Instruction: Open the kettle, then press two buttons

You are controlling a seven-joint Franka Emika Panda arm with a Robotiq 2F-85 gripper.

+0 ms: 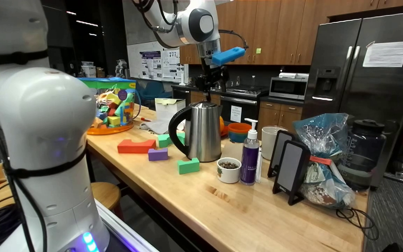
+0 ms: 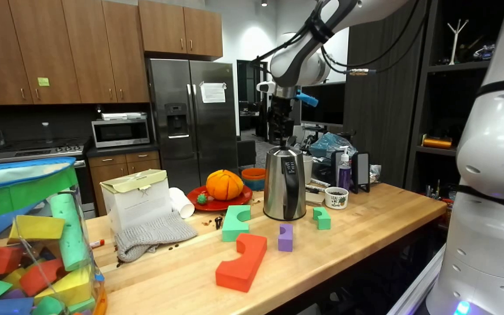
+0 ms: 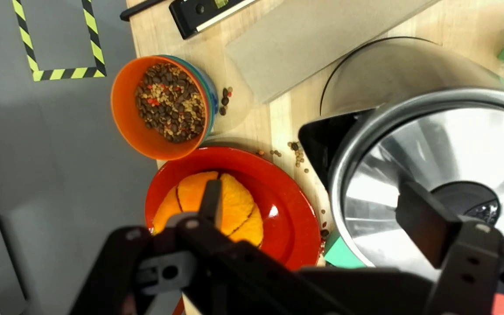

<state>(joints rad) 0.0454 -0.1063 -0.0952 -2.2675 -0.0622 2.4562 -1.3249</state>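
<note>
Gaping wide, the jaws hold nothing, one finger (image 3: 427,221) over the kettle (image 1: 205,134), which stands on the table (image 1: 236,206) at three o'clock from the red plate (image 3: 289,218) in the wrist view.

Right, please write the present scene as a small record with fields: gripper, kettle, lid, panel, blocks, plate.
gripper: open, at the lid; contact unclear
kettle: upright on the wooden table
lid: on, closed
handle panel: dark, markings too small to read
blocks: red block, purple block, larger green block, smaller green block, near the kettle
plate: red, holding an orange pumpkin
</note>
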